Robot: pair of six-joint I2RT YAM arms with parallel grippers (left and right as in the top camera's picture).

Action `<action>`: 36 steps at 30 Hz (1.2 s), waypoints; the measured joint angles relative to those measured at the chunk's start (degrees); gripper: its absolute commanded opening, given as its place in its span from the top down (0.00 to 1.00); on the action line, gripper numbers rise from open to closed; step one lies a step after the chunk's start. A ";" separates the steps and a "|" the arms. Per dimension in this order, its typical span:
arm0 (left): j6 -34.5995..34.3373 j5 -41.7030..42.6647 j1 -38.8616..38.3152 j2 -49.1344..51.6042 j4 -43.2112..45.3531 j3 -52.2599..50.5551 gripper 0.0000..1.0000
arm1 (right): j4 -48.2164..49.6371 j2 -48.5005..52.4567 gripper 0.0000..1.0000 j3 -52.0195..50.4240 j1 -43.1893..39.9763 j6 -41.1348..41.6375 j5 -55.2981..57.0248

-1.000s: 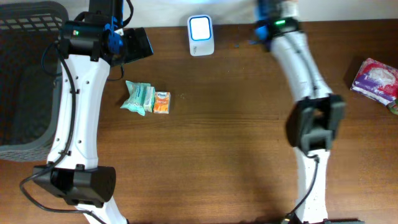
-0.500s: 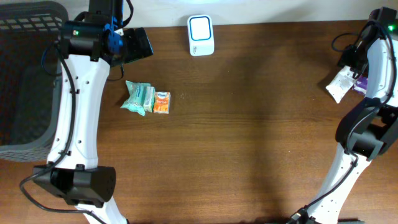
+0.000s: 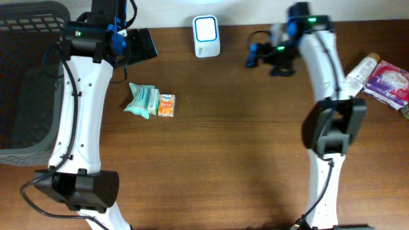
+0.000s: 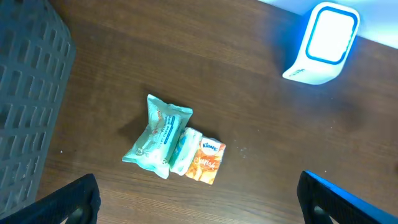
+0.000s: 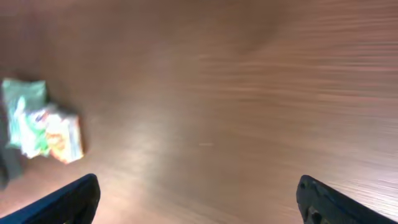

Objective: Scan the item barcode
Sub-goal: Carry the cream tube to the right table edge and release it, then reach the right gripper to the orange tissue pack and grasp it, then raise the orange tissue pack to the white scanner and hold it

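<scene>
We note the right gripper (image 3: 259,55) has swung left toward the scanner (image 3: 206,35), jaws wide and empty; the white bottle (image 3: 360,69) lies far right beside a purple pack (image 3: 387,82). Left gripper (image 3: 142,46) wide, empty.

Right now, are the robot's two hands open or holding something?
Left gripper: open, holding nothing.
Right gripper: open, holding nothing.

Dark wood-grain table (image 3: 243,147), a grey slatted basket (image 3: 22,70) at its left.

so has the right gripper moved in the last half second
Yes: the right gripper has swung left, away from the purple packet, towards the white scanner.
</scene>
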 measured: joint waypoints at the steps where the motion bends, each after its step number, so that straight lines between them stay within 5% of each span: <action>1: 0.00 0.00 0.00 0.00 0.00 0.00 0.01 | 0.31 0.02 0.01 0.00 3.19 0.55 -0.33; 6: 0.00 0.00 0.00 0.00 0.00 0.00 0.01 | 9.35 0.26 0.03 -1.66 15.50 11.26 -1.60; 17: 0.00 0.00 0.00 0.00 0.00 0.00 0.01 | 33.48 1.14 0.20 -18.18 24.83 36.33 -5.66; 24: 0.00 0.00 0.00 0.00 -0.02 0.00 0.01 | 36.20 1.14 0.27 -20.06 29.22 46.18 -1.81; 29: 0.00 0.00 0.00 0.00 -0.02 0.00 0.01 | 36.61 1.22 0.48 -20.06 29.27 47.91 1.44; 30: 0.00 0.00 0.00 0.00 -0.02 0.00 0.01 | 37.46 1.46 0.56 -20.09 29.27 47.69 1.55; 31: 0.00 0.00 0.00 0.00 -0.02 0.00 0.01 | 38.42 2.19 0.81 -20.11 29.27 48.13 1.25; 32: 0.00 0.00 0.00 0.00 -0.02 0.00 0.01 | 39.04 2.82 0.88 -20.09 29.27 48.26 1.11; 36: 0.00 0.00 0.00 0.00 -0.02 0.00 0.01 | 38.53 3.34 0.96 -20.11 29.27 47.47 0.17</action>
